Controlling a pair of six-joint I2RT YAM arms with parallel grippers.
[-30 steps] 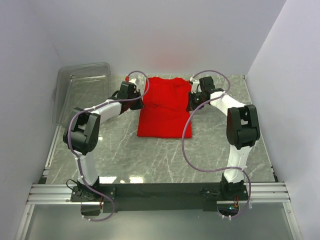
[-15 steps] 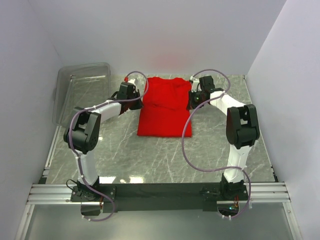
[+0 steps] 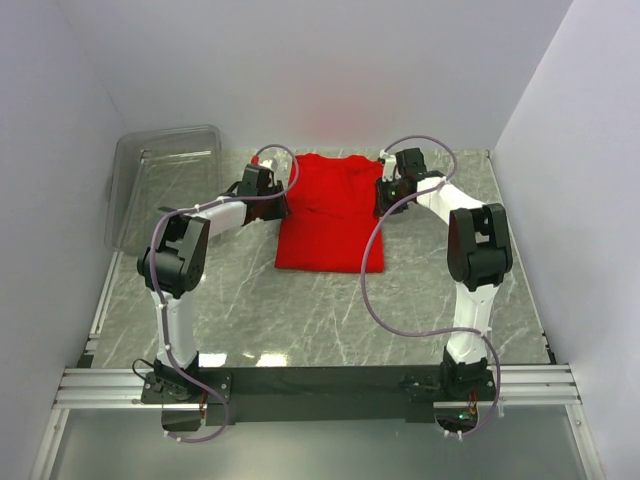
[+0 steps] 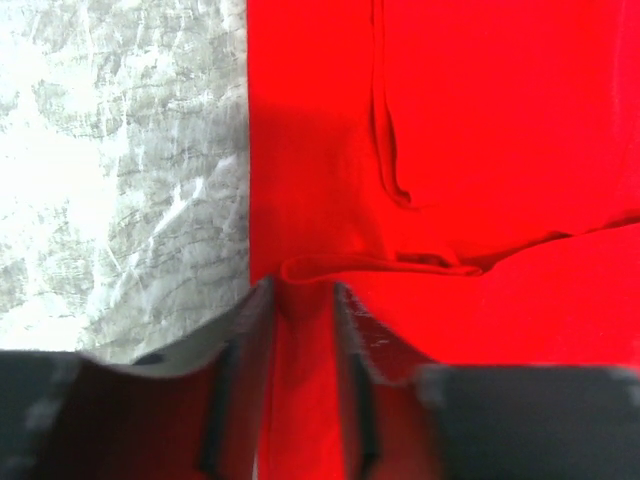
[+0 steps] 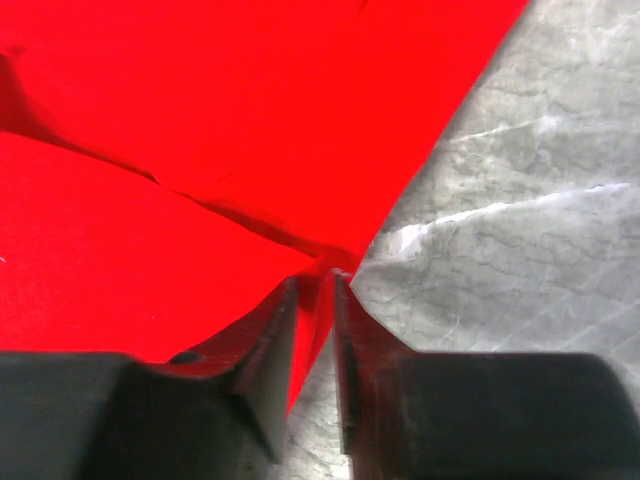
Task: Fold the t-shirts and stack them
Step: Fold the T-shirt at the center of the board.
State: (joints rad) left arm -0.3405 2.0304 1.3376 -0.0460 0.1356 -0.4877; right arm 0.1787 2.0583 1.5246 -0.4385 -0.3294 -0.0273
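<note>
Left gripper (image 4: 300, 292) sat narrowly parted at the left edge of the shirt (image 3: 330, 215), cloth between its fingers. Right gripper (image 5: 312, 280) likewise, at the right-edge fold. Left arm (image 3: 175, 262) and right arm (image 3: 478, 245) reached far forward, elbows outward. The red shirt lay folded, rectangular, toward the back of the table (image 3: 300, 310).

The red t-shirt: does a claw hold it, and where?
Cannot be told: the left claw straddles the left edge of the t-shirt, the right claw its right edge, but no firm pinch shows.
</note>
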